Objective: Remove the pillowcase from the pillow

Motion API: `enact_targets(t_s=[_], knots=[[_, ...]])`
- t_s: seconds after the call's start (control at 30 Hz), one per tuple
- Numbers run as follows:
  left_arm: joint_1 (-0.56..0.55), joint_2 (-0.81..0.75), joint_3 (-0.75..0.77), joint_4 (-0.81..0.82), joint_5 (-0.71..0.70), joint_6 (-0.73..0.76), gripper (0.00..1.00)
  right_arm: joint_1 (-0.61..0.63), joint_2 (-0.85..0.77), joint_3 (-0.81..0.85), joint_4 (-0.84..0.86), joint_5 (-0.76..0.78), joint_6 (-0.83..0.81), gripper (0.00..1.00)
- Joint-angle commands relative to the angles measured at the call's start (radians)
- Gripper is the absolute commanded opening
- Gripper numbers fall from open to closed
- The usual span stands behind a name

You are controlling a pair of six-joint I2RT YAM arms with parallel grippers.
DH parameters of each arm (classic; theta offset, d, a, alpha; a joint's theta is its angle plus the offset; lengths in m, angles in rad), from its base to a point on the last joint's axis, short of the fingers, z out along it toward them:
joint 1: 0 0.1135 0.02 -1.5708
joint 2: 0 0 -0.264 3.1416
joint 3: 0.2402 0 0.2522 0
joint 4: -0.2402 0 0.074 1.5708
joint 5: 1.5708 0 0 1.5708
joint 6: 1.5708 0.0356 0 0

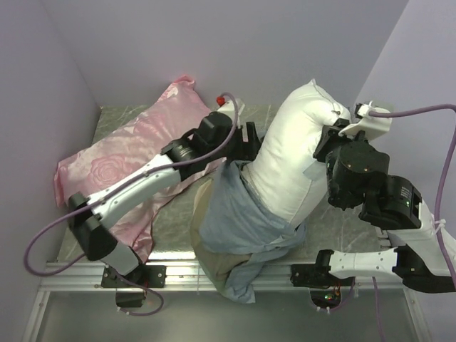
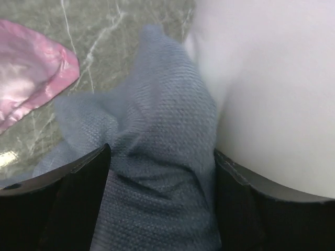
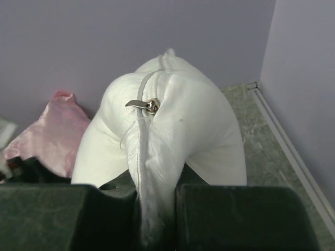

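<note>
Only the right jaws are clenched: my left gripper [image 2: 162, 178] is open at the pillowcase [image 1: 239, 221], my right gripper [image 3: 157, 209] pinches the pillow [image 1: 292, 149] itself. The pillowcase is bunched round the pillow's near end. The pillow runs far-to-near between the arms, so I'd drag the left one nearward.

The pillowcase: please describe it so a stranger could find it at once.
Find the big white pillow on the table. The pillowcase is the grey-blue cloth bunched around its near end. Unlike the shiny pink pillow, it is matte and woven.
</note>
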Motion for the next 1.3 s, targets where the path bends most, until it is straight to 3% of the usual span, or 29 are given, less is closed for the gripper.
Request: enact_targets(t_s=[0.0, 0.1, 0.17, 0.23, 0.33, 0.43, 0.47, 0.6, 0.73, 0.9, 1.17, 1.27], knots=[[-0.086, -0.254, -0.040, 0.067, -0.049, 0.051, 0.80, 0.009, 0.023, 0.011, 0.133, 0.026, 0.020, 0.00], [-0.159, -0.352, -0.052, 0.029, -0.198, 0.083, 0.83, -0.035, 0.088, 0.072, 0.139, 0.000, -0.009, 0.00], [-0.234, -0.403, -0.060, -0.028, -0.342, 0.094, 0.83, -0.101, 0.125, 0.121, 0.099, -0.092, 0.011, 0.00], [-0.271, -0.450, -0.098, -0.051, -0.399, 0.095, 0.84, -0.205, 0.174, 0.141, 0.075, -0.203, 0.023, 0.00], [-0.321, -0.479, -0.141, -0.086, -0.470, 0.079, 0.84, -0.250, 0.275, 0.236, -0.006, -0.215, 0.045, 0.00], [-0.429, -0.480, -0.202, -0.097, -0.568, 0.034, 0.84, -0.276, 0.360, 0.323, -0.066, -0.190, 0.048, 0.00], [-0.512, -0.475, -0.218, -0.112, -0.604, 0.014, 0.84, -0.288, 0.378, 0.345, -0.076, -0.216, 0.063, 0.00], [-0.713, -0.421, -0.319, -0.128, -0.810, -0.160, 0.84, -0.328, 0.379, 0.327, -0.071, -0.259, 0.075, 0.00], [-0.850, -0.282, -0.301, -0.263, -0.962, -0.387, 0.83, -0.341, 0.368, 0.305, -0.071, -0.281, 0.083, 0.00], [-0.908, -0.112, -0.183, -0.466, -1.016, -0.598, 0.86, -0.348, 0.354, 0.301, -0.091, -0.297, 0.105, 0.00], [-0.931, -0.033, -0.166, -0.372, -0.987, -0.554, 0.84, -0.348, 0.314, 0.288, -0.100, -0.331, 0.129, 0.00], [-0.956, 0.004, -0.114, -0.405, -0.994, -0.561, 0.74, -0.350, 0.305, 0.285, -0.107, -0.334, 0.137, 0.00]])
